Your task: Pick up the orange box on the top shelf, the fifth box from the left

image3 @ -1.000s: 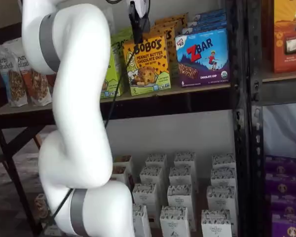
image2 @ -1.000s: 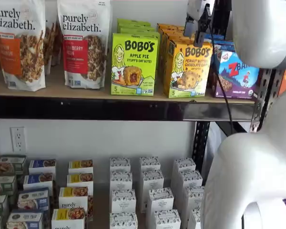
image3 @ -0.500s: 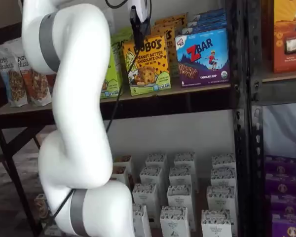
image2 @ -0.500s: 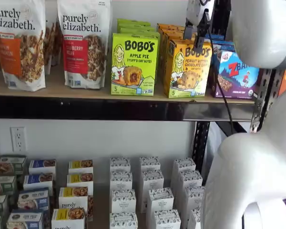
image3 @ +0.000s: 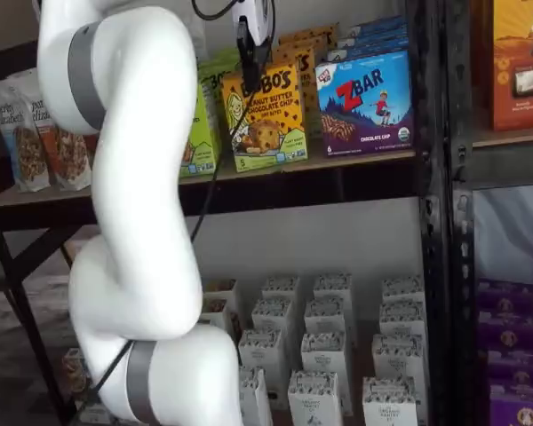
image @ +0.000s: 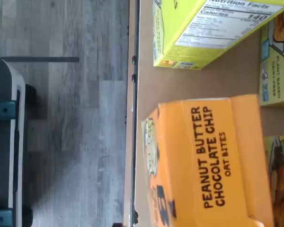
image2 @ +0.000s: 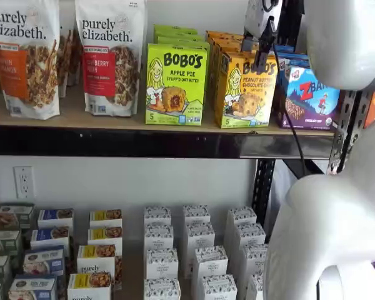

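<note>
The orange box (image2: pixel 245 94) stands upright on the top shelf (image2: pixel 144 144) between a lime-green Bobo's box and a blue ZBar box. It shows in both shelf views (image3: pixel 266 124). My gripper (image2: pixel 263 41) hangs at the box's top front edge, its black fingers overlapping the "BOBO'S" lettering. In a shelf view the gripper (image3: pixel 249 60) shows as one dark finger, so I cannot tell whether there is a gap. The wrist view looks down on the box's orange top panel (image: pixel 213 161), which reads "Peanut Butter Chocolate Chip Oat Bites". The fingers do not show there.
The lime-green Apple Pie box (image2: pixel 176 84) and the ZBar box (image2: pixel 309 97) flank the orange box closely, with more orange cartons behind. Purely Elizabeth bags (image2: pixel 109 56) stand at the left. A black upright (image3: pixel 435 177) stands right of the ZBar box. My white arm fills the foreground.
The gripper has shifted slightly at the top of the orange box. The box has not visibly moved.
</note>
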Available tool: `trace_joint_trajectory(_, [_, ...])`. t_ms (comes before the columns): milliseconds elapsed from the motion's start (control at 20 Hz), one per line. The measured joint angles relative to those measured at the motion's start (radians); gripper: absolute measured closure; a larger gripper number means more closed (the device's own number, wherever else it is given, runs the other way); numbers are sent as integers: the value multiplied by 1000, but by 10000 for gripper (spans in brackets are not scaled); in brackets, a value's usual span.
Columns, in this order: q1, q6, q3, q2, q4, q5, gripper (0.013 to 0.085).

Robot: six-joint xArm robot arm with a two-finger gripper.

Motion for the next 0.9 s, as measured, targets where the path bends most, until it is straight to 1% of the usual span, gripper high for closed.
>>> trace_joint_trajectory(300, [-8, -8, 24, -2, 9, -39, 130])
trace_joint_trajectory(600, [-2, -10, 28, 5, -26, -56, 130])
trace_joint_trajectory(900, [4, -8, 21, 16, -46, -50, 130])
